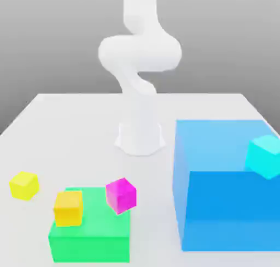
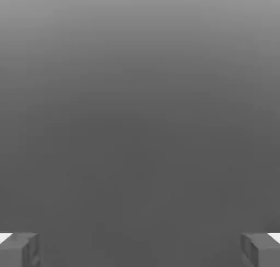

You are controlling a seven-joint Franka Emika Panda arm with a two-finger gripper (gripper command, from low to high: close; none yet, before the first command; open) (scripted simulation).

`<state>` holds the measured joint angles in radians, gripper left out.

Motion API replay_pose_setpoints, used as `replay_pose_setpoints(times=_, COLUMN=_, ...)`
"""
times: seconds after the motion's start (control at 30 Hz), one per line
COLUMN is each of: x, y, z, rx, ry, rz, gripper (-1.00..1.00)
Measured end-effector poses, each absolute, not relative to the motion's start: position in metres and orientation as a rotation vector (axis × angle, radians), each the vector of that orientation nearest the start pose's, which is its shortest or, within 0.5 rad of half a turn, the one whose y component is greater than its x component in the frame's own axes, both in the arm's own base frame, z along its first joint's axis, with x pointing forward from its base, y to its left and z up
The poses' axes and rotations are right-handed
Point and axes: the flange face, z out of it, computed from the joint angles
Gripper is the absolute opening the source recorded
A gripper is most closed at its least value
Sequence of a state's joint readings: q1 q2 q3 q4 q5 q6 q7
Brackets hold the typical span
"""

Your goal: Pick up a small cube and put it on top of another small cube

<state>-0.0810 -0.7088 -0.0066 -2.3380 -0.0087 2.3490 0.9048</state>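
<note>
While the lemon-yellow cube (image 1: 24, 185) sits on the table (image 1: 82, 124) at lower left of the exterior view, the amber cube (image 1: 69, 208) rests on the green block (image 1: 92, 248), to its right. Magenta cube (image 1: 121, 195) tilted, by the block's right side; contact with the block hard to judge. Big blue block (image 1: 232, 206) lower right, cyan cube (image 1: 265, 156) tilted at its upper right part. White arm (image 1: 140, 58) rises at upper center. Gripper (image 2: 140, 250) in hand view: fingers spread wide, nothing between them.
</note>
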Motion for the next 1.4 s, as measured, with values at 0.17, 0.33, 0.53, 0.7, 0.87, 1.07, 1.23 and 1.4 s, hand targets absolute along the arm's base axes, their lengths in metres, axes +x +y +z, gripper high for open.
replay_pose_setpoints(times=0.17, x=0.419, y=-0.118, z=0.560, rx=-2.184, ry=1.795, rz=-0.738, gripper=0.00)
replay_pose_setpoints(times=0.33, x=0.415, y=-0.202, z=0.452, rx=-1.879, ry=2.251, rz=-0.537, gripper=0.00)
replay_pose_setpoints(times=0.53, x=0.360, y=-0.283, z=0.324, rx=-1.383, ry=2.710, rz=-0.284, gripper=0.00)
replay_pose_setpoints(times=0.7, x=0.277, y=-0.326, z=0.225, rx=-0.843, ry=3.005, rz=-0.064, gripper=0.00)
replay_pose_setpoints(times=0.87, x=0.261, y=-0.326, z=0.161, rx=-0.721, ry=3.057, rz=-0.002, gripper=0.00)
replay_pose_setpoints(times=1.07, x=0.260, y=-0.325, z=0.140, rx=-0.718, ry=3.058, rz=-0.004, gripper=-1.00)
replay_pose_setpoints(times=1.23, x=0.260, y=-0.326, z=0.153, rx=-0.717, ry=3.058, rz=-0.003, gripper=-1.00)
replay_pose_setpoints(times=1.4, x=0.279, y=-0.316, z=0.206, rx=-0.770, ry=3.039, rz=0.001, gripper=-1.00)
